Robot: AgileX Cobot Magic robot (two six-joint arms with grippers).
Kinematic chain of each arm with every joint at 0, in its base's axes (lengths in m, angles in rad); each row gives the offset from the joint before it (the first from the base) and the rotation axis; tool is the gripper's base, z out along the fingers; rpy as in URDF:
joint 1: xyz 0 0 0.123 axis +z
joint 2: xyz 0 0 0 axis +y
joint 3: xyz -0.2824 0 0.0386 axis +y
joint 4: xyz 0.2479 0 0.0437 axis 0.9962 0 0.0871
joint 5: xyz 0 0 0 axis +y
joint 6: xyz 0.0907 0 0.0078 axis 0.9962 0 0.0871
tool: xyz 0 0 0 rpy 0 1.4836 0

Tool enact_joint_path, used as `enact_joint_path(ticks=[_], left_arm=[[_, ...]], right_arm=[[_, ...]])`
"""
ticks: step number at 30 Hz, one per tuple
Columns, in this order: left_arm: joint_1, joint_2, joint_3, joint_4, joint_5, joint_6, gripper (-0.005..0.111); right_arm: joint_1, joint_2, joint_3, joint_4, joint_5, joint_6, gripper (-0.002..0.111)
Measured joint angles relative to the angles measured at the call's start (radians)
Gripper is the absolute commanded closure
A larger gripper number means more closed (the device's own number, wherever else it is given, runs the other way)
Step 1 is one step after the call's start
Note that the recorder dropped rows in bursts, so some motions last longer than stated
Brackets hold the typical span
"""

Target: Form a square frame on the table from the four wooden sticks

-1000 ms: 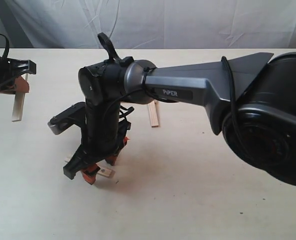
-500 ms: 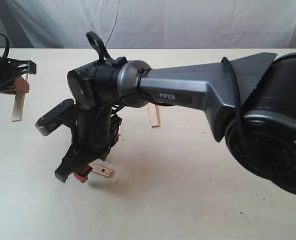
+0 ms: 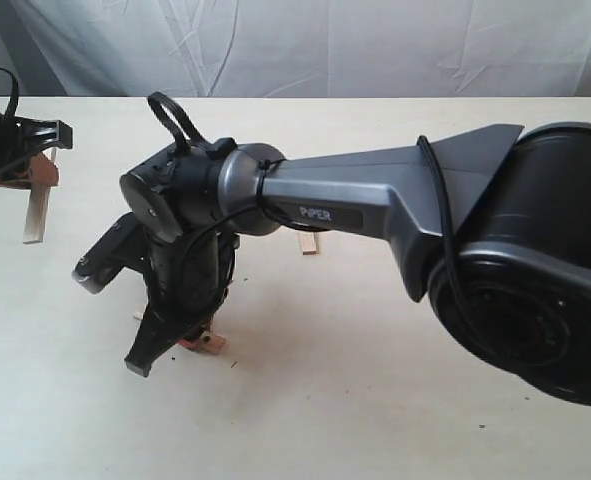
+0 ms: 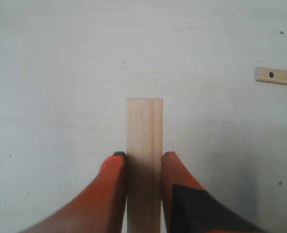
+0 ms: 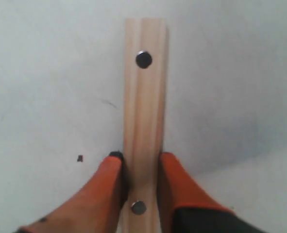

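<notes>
Two grips: left claw clamps plain pale wooden strip, right claw clamps dark-dotted wooden strip; narrow edge-hold may twist touching cream counter.

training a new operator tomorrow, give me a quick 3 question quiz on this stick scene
1. True or false: the left gripper is empty.
2. How many dark round dots show on the stick in the right gripper? A one, B two, C four.
3. In the left wrist view, what marks the second stick lying on the table?
Key: 1 false, it grips a plain stick; 2 B; 3 a small dark dot near its end.
</notes>
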State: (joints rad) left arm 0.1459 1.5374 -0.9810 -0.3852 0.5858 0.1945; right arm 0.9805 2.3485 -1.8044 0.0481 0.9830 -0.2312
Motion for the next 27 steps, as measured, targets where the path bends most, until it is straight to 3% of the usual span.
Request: enact_joint_path(ticks=[11, 27], left_arm=[[0.0, 0.0, 0.0, -0.001, 0.002, 0.0, 0.107], [0.0, 0.0, 0.0, -0.138, 0.087, 0.17, 0.107]], right_arm=[[0.022, -0.097, 0.006, -0.223, -0.052, 0.0, 0.109], [0.101, -0.138, 0.006, -0.276, -0.2, 0.0, 0.109]])
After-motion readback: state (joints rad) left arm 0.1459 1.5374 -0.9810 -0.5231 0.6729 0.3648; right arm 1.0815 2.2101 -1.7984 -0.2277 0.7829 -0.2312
